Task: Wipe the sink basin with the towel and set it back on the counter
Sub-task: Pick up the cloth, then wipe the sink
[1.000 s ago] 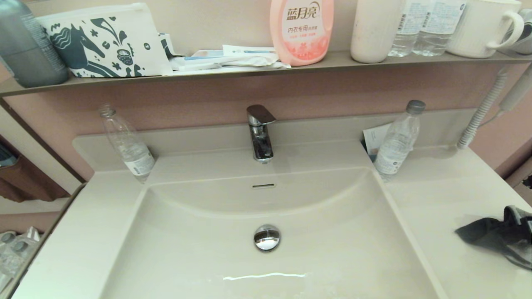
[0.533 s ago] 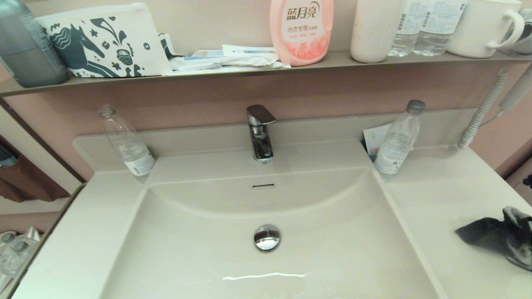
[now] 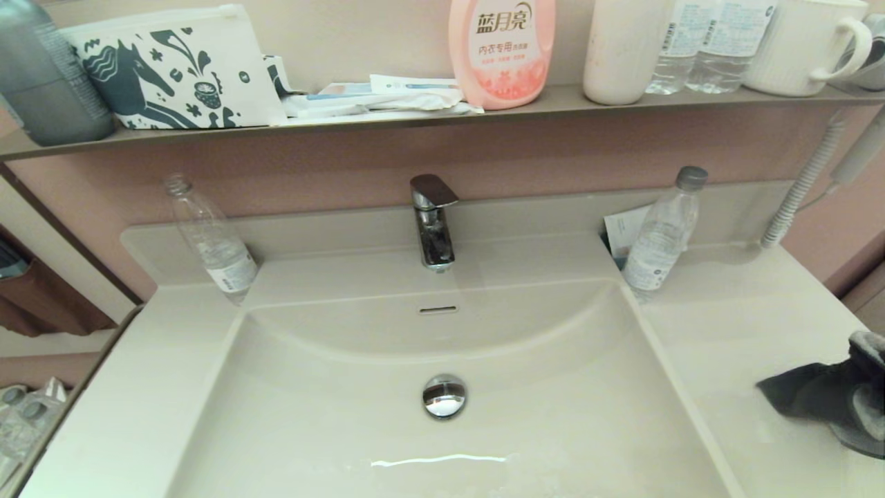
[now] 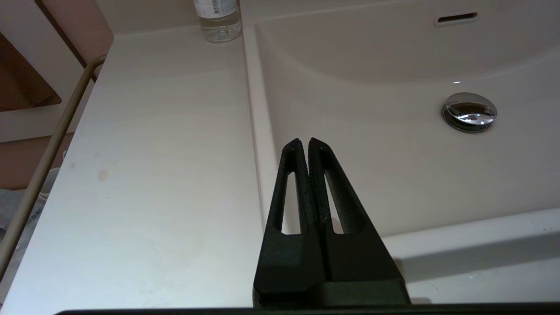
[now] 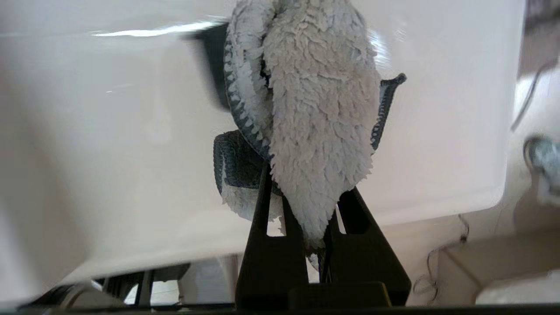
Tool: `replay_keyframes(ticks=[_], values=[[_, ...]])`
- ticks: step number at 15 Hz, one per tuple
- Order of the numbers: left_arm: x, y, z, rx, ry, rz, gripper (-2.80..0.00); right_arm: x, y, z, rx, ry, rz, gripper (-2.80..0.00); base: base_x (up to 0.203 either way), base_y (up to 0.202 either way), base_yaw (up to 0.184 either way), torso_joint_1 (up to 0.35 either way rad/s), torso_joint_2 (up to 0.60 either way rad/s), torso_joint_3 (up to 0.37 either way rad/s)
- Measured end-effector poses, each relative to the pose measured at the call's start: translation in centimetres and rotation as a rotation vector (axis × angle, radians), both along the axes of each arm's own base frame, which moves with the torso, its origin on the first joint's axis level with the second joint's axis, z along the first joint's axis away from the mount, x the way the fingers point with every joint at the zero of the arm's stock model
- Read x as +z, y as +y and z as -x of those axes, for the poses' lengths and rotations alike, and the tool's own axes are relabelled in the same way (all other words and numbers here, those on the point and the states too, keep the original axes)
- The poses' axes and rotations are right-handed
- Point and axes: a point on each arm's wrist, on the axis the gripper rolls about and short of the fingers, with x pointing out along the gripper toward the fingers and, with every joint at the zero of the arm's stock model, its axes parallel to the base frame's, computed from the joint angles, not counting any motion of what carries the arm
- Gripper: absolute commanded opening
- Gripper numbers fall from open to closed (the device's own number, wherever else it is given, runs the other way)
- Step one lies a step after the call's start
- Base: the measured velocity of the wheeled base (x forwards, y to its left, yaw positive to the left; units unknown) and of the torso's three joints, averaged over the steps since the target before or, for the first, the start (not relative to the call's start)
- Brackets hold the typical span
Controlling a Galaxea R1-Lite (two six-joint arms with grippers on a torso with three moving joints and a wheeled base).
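The towel lies bunched at the right end of the counter, its dark corner pointing toward the sink basin. In the right wrist view my right gripper is shut on the towel, whose pale fluffy face is turned to the camera and covers the fingertips; the gripper itself lies outside the head view. My left gripper is shut and holds nothing, hovering over the basin's left rim. The chrome drain plug sits at mid-basin.
A chrome faucet stands behind the basin, with a clear bottle at each back corner. The wall shelf carries a horse-print pouch, a pink bottle and cups. A ribbed hose hangs at right.
The towel's raised, bunched part has shifted slightly right toward the head view's edge, showing more pale fluffy face. Its dark corner has stayed on the counter.
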Motion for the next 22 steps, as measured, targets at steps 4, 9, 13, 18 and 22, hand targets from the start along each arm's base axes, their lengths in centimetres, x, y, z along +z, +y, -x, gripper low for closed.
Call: replay_keyframes(ticks=[4, 9, 13, 18, 22], values=[[0.0, 0.0, 0.0, 0.0, 0.0, 0.0, -2.8, 4.1, 5.7, 2.0, 0.164, -0.11, -0.077, -2.8, 0.0, 0.0, 0.0, 0.0, 0.0, 0.0], [0.0, 0.0, 0.0, 0.0, 0.0, 0.0, -2.8, 9.3, 12.1, 3.9, 0.37, -0.206, -0.312, -2.8, 0.0, 0.0, 0.0, 0.0, 0.0, 0.0], [0.0, 0.0, 0.0, 0.0, 0.0, 0.0, -2.8, 8.6, 16.9, 1.3, 0.393, -0.075, -0.407, -2.8, 0.0, 0.0, 0.0, 0.0, 0.0, 0.0], [0.0, 0.0, 0.0, 0.0, 0.0, 0.0, -2.8, 2.7, 22.9, -3.0, 0.256, 0.159, -0.34, -2.8, 0.0, 0.0, 0.0, 0.0, 0.0, 0.0], [0.0, 0.0, 0.0, 0.0, 0.0, 0.0, -2.8, -2.7, 26.8, -3.3, 0.221, 0.291, -0.159, -2.8, 0.0, 0.0, 0.0, 0.0, 0.0, 0.0]])
